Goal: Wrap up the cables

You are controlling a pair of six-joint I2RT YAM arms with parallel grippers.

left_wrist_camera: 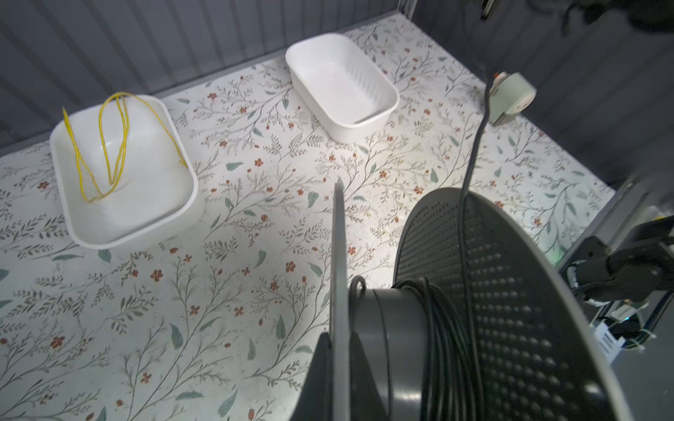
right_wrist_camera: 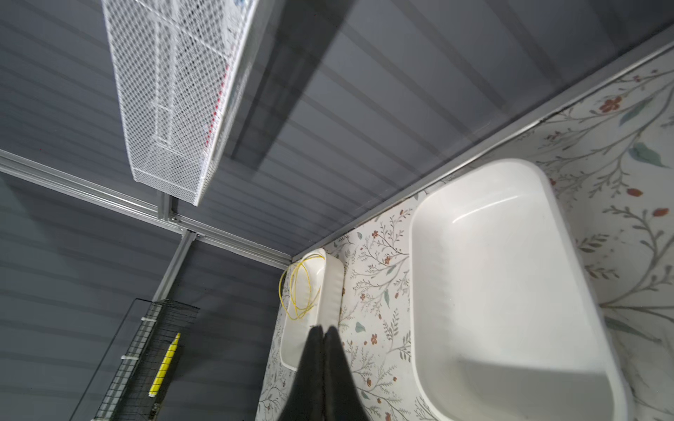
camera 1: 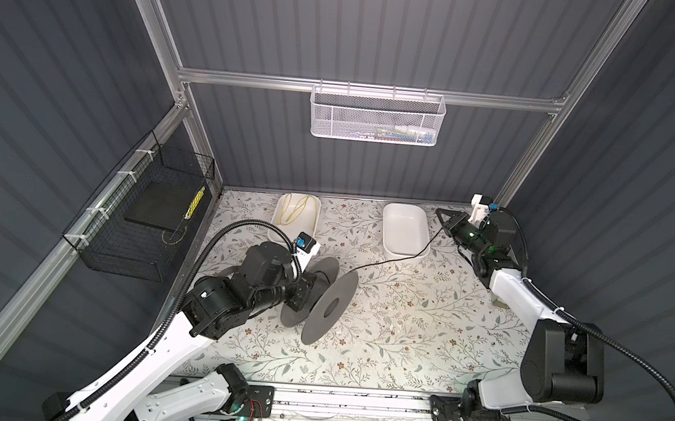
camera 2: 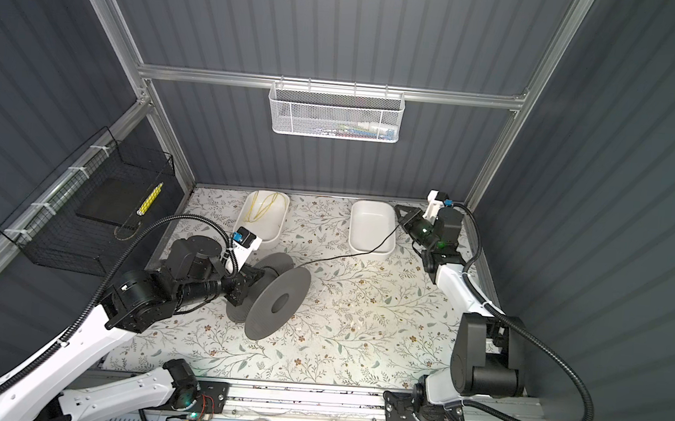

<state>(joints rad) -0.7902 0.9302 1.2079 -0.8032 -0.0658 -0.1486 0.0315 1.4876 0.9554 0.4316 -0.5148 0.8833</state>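
Floral-print tabletop [camera 1: 400, 329], both arms out over it. Step in hand looks like mid-wind.

Left gripper [left_wrist_camera: 336, 355] is clamped on the edge of one flange of the grey plastic spool [camera 1: 341, 291]. The spool has two round perforated flanges and sits left of centre with its axle roughly level. Can't tell if the rims touch the table.

Right gripper [right_wrist_camera: 324, 337] is up by the far right corner, fingers pressed together.

Empty white rectangular plastic tray [camera 1: 407, 252] sits at the back, just beside that gripper. Second white plastic tray [camera 1: 274, 224] is back left, behind the spool. It holds a loose thin yellow cord [left_wrist_camera: 118, 94], not part of this job.

Thin black cable [left_wrist_camera: 443, 328] has several turns on the spool's dark hub [left_wrist_camera: 394, 320], bunched toward one flange. From there it leaves over the flange rim and runs in a sagging curve, off the table, past the empty tray's near corner to the right fingertips in both top views. The wrist view doesn't show the cord between the pads. The line hangs with a sag in the air though, so my read is it's pinched there.

How much tail is left beyond the pinch I can't tell.

Next move calls for:
- another turn onto the hub, by turning the spool or carrying the line round it
- light tension throughout
- the line dropped back between the flanges, not riding the rim
- clearing the tray corner
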